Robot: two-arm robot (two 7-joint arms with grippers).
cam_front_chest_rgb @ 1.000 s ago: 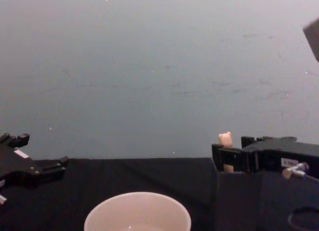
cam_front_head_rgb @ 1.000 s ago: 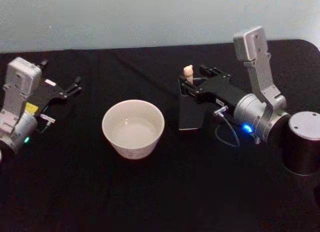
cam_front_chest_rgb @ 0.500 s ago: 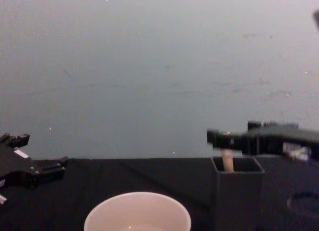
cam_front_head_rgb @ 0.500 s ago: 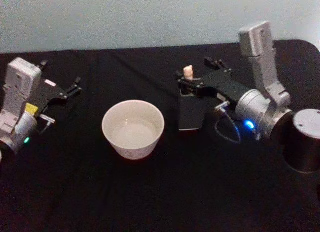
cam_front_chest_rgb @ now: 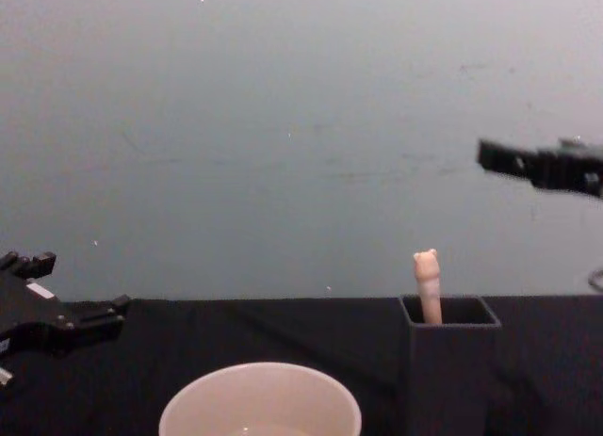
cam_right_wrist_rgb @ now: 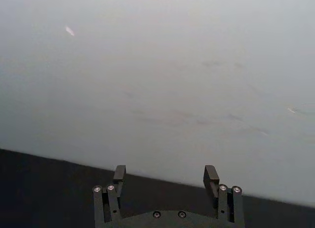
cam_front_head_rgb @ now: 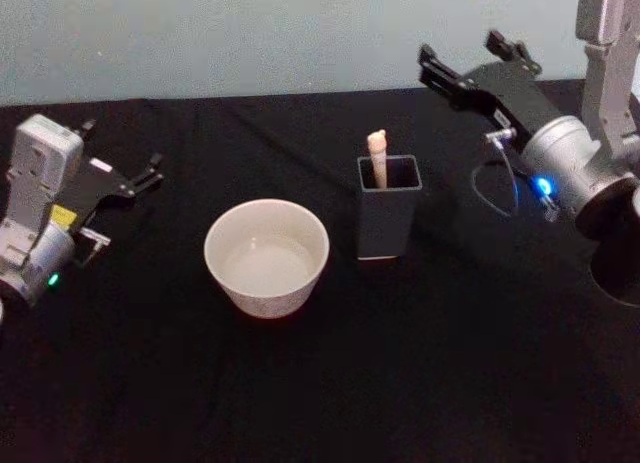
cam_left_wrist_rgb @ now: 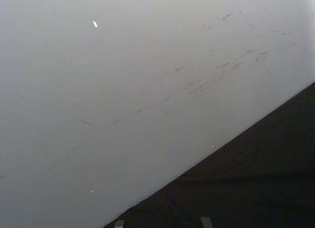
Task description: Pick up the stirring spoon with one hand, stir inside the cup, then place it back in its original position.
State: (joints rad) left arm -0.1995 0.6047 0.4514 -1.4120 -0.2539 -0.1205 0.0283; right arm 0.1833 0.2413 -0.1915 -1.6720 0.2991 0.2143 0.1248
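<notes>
- The stirring spoon (cam_front_head_rgb: pixel 377 157), a small spoon with a beige handle topped by a tiny bear-like head, stands nearly upright in the tall dark grey square holder (cam_front_head_rgb: pixel 387 223); its handle sticks up above the holder's rim, and its metal bowl is hidden inside.
- In the chest view the bear-like head (cam_front_chest_rgb: pixel 426 262) rises clear above the holder (cam_front_chest_rgb: pixel 448 375), with nothing touching it.
- The wide round cream-white cup (cam_front_head_rgb: pixel 266 256) sits on the black desk (cam_front_head_rgb: pixel 320 383) just to the left of the holder, apart from it.
- The right hand (cam_front_head_rgb: pixel 470 60) hangs in the air above and to the right of the holder, well apart from the spoon; its two black fingers (cam_right_wrist_rgb: pixel 211 176) are spread apart and hold nothing.
- The left hand (cam_front_head_rgb: pixel 115 158) rests parked near the desk's left side, well away from the cup; its fingers are spread apart.
</notes>
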